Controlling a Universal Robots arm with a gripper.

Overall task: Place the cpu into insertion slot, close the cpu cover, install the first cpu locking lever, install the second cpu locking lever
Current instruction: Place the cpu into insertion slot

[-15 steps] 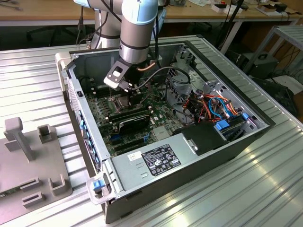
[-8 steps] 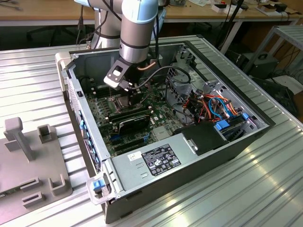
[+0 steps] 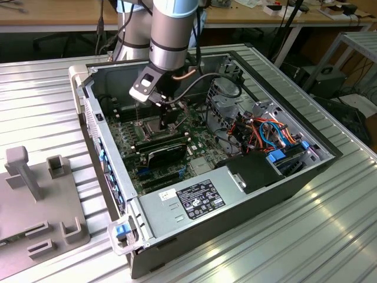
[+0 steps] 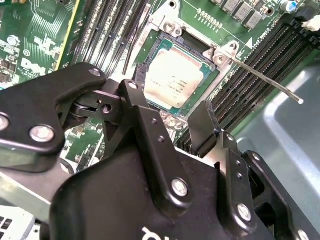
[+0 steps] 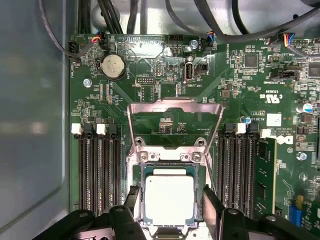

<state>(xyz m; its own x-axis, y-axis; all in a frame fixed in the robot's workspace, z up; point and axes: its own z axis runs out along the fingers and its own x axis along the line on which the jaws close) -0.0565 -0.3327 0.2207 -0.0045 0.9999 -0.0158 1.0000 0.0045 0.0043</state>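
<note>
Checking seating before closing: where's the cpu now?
In both wrist views the cpu lies in the insertion slot, between the two memory slot banks, with the cpu cover open.

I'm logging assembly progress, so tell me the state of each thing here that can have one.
Small square silver-topped cpu: seated flat in the insertion slot.
Square silver-rimmed insertion slot: occupied, uncovered.
Thin silver windowed cpu cover: hinged open, swung back.
Thin silver wire lever: unlatched, sticking out free.
Black claw: open, empty, above the cpu.
</note>
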